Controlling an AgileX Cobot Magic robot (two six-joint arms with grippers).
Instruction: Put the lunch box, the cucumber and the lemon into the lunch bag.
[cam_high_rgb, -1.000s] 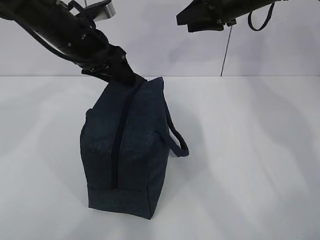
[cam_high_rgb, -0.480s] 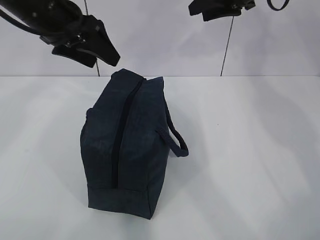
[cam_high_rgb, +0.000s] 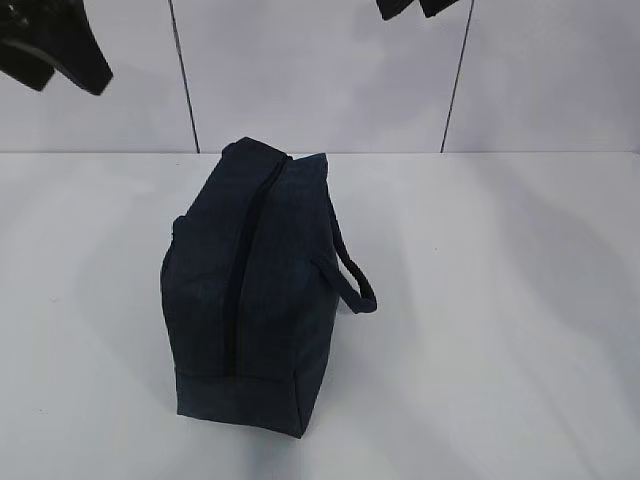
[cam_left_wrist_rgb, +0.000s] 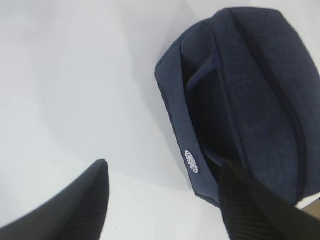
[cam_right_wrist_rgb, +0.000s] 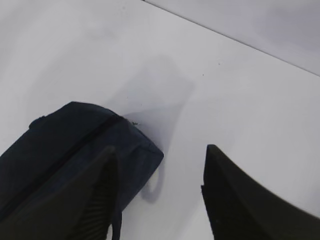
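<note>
The dark navy lunch bag (cam_high_rgb: 250, 290) stands on the white table with its black zipper shut along the top and a strap loop (cam_high_rgb: 352, 280) on its right side. It also shows in the left wrist view (cam_left_wrist_rgb: 250, 100) and the right wrist view (cam_right_wrist_rgb: 65, 160). My left gripper (cam_high_rgb: 55, 60) is open and empty, high at the upper left, well clear of the bag; its fingers (cam_left_wrist_rgb: 65, 210) stand wide apart. My right gripper (cam_high_rgb: 412, 8) is open and empty at the top edge, its fingers (cam_right_wrist_rgb: 240, 200) apart above the table. The lunch box, cucumber and lemon are out of view.
The white table (cam_high_rgb: 500, 300) spreads round the bag on all sides. A white tiled wall (cam_high_rgb: 320, 80) with dark seams stands behind it.
My left gripper has let go of the bag's far top end and risen up and to the left. My right gripper has risen toward the top edge. The bag has not moved.
</note>
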